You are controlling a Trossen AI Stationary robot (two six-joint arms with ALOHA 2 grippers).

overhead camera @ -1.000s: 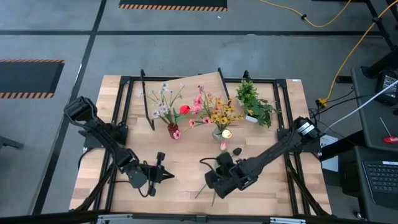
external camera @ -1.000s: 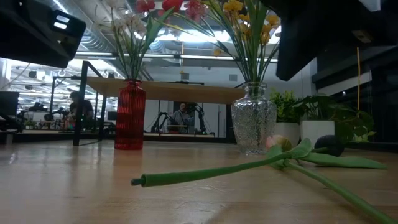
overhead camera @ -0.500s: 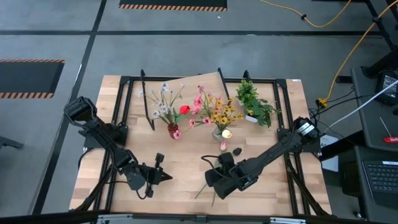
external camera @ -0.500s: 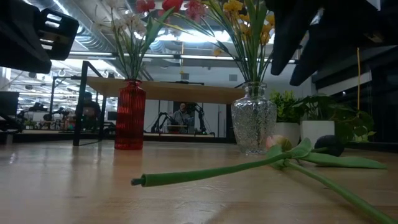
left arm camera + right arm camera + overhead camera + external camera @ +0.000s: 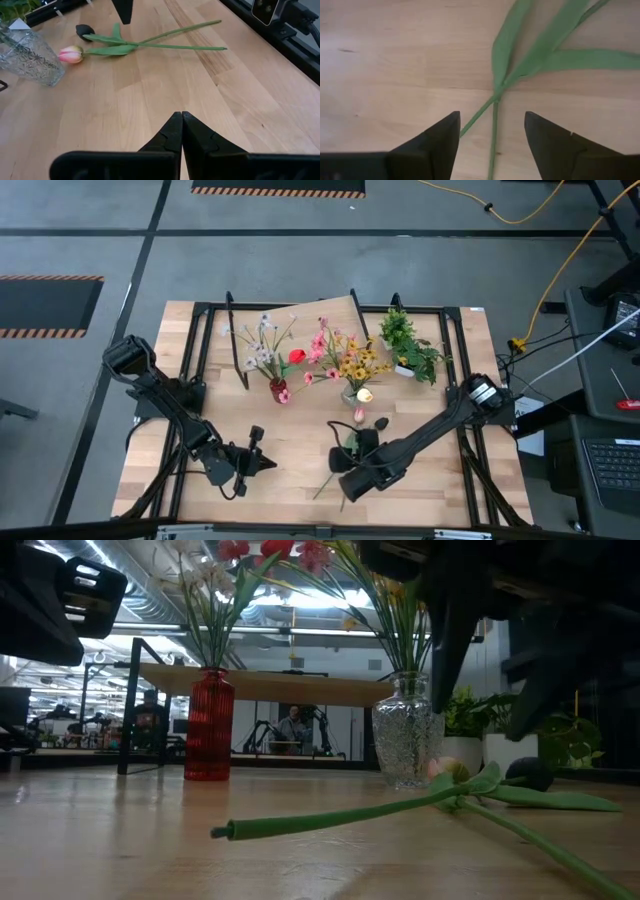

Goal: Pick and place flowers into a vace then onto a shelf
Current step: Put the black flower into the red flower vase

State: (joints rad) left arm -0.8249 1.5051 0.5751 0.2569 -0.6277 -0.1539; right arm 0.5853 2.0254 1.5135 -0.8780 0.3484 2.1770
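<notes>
High: red vase (image 5: 279, 392) and glass vase (image 5: 349, 393) each hold flowers (image 5: 350, 362); two loose stems (image 5: 345, 448) under right gripper (image 5: 356, 442), spread. Low: shelf (image 5: 262, 686) behind. Left wrist: left gripper (image 5: 181, 119) pinched together, empty.

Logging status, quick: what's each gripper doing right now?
Left gripper: shut, holding nothing.
Right gripper: open, fingers straddling the flower stems on the table, holding nothing.

Pale matt wood tabletop (image 5: 210, 100), cut clear glass vase (image 5: 27, 60), glossy red vase (image 5: 210, 725).
</notes>
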